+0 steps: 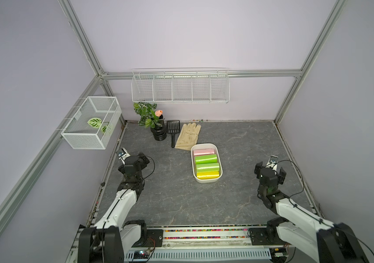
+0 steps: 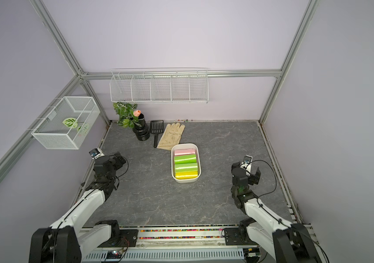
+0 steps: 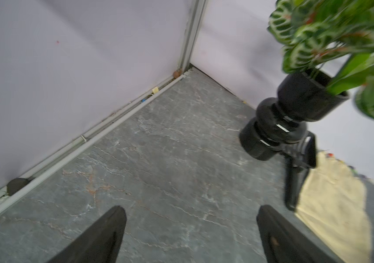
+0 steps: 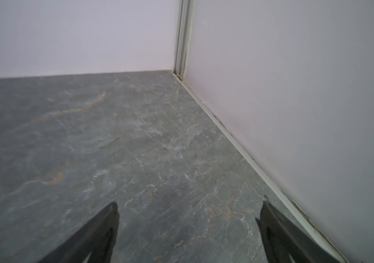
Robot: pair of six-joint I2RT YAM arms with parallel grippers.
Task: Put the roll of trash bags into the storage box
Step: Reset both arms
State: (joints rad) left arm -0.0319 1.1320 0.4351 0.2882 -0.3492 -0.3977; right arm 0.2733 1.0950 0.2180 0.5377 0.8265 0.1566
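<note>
A grey, marble-veined table [image 1: 181,200] stands inside plain lilac walls. Near its left edge hovers the left gripper [image 3: 191,207], black fingers spread wide with nothing between them. Near the right edge, the right gripper [image 4: 188,203] is likewise spread and empty.

Between the two, well apart from both, the white, smooth-walled storage box [image 1: 207,180] with rounded corners sits at the table's middle. Inside it, side by side and filling it, lie a pink roll of trash bags [image 1: 203,151] at the far end, a glossy green roll [image 1: 205,158], a second green roll [image 1: 207,167] and a yellow roll [image 1: 207,174] at the near end.

Just beyond the box's far left corner lies a beige fabric glove [image 1: 188,136]. Beside it are a black slotted scoop [image 1: 172,127] and a black ribbed vase [image 1: 159,134] of patterned leaves.
</note>
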